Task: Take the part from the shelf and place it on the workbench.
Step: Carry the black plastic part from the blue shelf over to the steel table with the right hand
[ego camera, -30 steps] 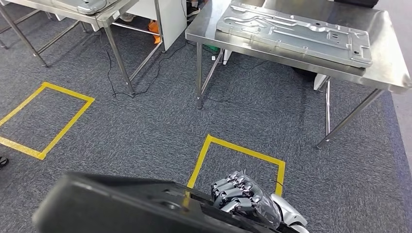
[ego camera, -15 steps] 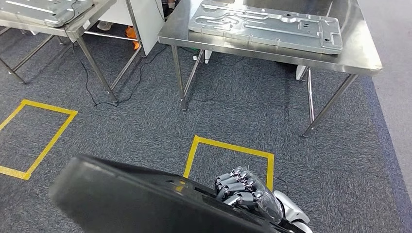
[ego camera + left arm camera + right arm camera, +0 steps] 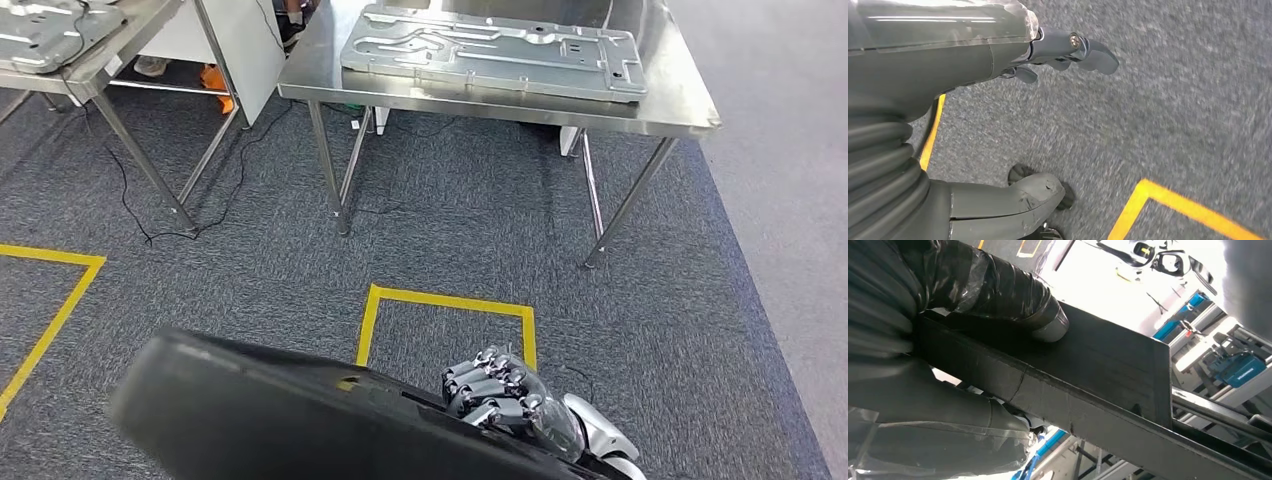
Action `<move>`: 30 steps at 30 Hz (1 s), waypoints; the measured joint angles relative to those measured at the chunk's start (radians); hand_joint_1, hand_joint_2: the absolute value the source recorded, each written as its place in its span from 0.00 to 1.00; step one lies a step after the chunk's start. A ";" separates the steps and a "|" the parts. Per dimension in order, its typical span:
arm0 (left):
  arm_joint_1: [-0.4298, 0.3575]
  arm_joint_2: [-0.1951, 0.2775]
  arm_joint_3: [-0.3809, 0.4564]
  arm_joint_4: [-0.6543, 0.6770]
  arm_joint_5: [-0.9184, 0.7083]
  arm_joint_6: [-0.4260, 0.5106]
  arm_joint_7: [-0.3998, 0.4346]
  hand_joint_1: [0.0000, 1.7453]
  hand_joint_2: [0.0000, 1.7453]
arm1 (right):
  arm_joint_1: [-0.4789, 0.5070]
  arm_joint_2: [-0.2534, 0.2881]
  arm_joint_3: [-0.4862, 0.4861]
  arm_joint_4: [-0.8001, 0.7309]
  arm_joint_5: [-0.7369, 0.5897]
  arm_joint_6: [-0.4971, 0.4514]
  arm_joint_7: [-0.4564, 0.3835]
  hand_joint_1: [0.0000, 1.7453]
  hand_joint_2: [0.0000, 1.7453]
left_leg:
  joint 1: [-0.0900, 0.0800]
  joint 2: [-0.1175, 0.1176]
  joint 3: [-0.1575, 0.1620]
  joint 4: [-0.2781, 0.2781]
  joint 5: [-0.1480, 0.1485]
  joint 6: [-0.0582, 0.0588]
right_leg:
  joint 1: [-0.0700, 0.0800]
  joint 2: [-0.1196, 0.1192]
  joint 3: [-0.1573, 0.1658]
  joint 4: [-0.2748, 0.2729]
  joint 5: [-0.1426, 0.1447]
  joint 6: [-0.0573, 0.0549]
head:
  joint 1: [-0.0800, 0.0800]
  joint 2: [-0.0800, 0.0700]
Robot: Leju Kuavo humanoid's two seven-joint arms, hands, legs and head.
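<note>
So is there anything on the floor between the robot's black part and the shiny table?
Nothing visible blocks the way: bare carpet and a yellow tape square lie between the black part and the workbench. A metal plate already covers much of its top.

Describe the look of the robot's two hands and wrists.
The right hand has dark grey segmented fingers under clear glossy film, on a silver wrist. The left hand has a grey ribbed cover, a thick grey thumb with a scuffed tip, darker fingers, and a smooth shiny grey shell.
</note>
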 joint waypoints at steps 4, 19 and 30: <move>0.005 -0.001 0.001 0.000 0.000 -0.009 0.004 0.00 1.00 | 0.004 0.001 -0.005 0.000 -0.030 0.031 -0.001 1.00 1.00 | -0.001 0.024 0.003 0.000 -0.004 0.002 | -0.012 -0.031 -0.087 0.165 -0.047 0.012 | 0.000 0.000; 0.005 -0.002 0.001 0.000 -0.008 -0.021 0.005 0.00 1.00 | 0.019 0.012 -0.008 -0.003 -0.025 0.032 -0.001 1.00 1.00 | -0.003 0.025 -0.130 0.282 -0.132 -0.045 | -0.002 -0.033 0.066 -0.120 0.060 -0.045 | 0.000 0.000; 0.005 0.001 0.001 0.000 -0.010 -0.023 0.001 0.00 1.00 | 0.021 0.012 -0.008 -0.005 -0.021 0.017 -0.002 1.00 1.00 | -0.004 0.022 -0.006 0.006 -0.004 0.000 | 0.000 -0.026 0.053 -0.037 -0.012 -0.003 | 0.000 0.000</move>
